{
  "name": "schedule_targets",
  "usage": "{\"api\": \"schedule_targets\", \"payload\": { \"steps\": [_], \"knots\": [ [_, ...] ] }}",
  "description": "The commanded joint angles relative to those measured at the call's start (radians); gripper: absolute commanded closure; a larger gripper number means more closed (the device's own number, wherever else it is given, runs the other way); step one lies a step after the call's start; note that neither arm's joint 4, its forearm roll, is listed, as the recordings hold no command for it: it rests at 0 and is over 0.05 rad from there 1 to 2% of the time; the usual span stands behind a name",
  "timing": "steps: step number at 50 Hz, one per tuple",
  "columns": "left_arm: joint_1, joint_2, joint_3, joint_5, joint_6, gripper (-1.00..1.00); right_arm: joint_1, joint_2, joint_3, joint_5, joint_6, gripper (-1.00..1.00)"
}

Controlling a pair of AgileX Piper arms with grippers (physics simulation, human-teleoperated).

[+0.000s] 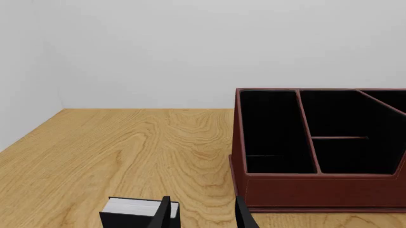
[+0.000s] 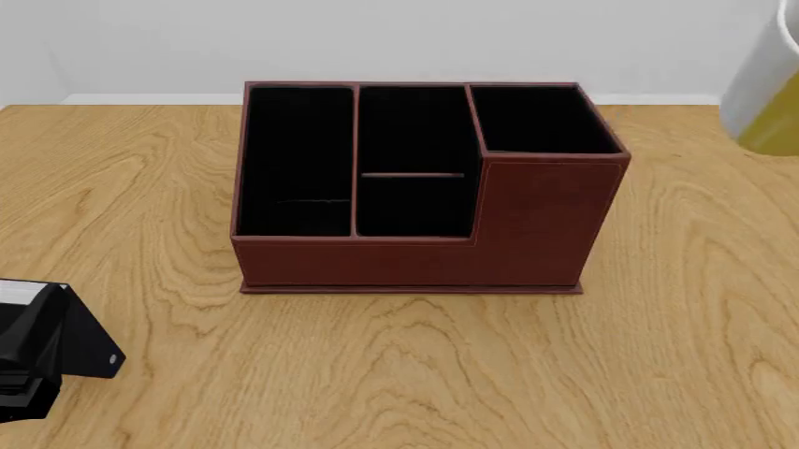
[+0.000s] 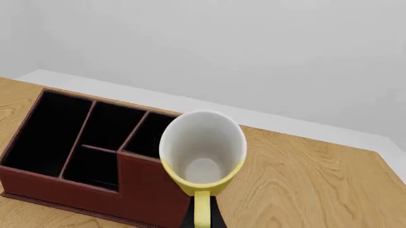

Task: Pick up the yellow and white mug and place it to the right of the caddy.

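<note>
The yellow and white mug [image 3: 203,152] hangs in the air in my right gripper [image 3: 201,214], which is shut on its yellow loop handle; only dark finger parts show behind the handle. The mug's white inside faces the wrist camera. In the front view the mug [image 2: 768,84] is cut off at the upper right edge, raised above the table, right of the caddy. The reddish-brown caddy [image 2: 537,224] stands mid-table with black-lined compartments and its taller section at the right. It also shows in the right wrist view [image 3: 146,190] and the left wrist view [image 1: 317,190]. My left gripper [image 1: 204,216] is open and empty, low at the front left [image 2: 37,346].
Bare wooden table [image 2: 399,374] lies around the caddy, with a white wall behind. Table surface [image 3: 304,180] shows to the right of the caddy below the held mug.
</note>
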State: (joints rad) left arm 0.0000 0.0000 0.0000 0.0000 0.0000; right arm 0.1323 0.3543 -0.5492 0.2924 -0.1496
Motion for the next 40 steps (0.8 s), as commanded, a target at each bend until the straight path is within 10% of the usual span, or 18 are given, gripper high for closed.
{"api": "schedule_targets", "payload": {
  "steps": [1,40],
  "knots": [
    [0.0,0.0,0.0,0.0,0.0,-1.0,-0.038,-0.035,0.001,0.021,0.035,1.0],
    [0.0,0.0,0.0,0.0,0.0,-1.0,-0.133,-0.054,0.094,-0.02,0.084,1.0]
  ]
}}
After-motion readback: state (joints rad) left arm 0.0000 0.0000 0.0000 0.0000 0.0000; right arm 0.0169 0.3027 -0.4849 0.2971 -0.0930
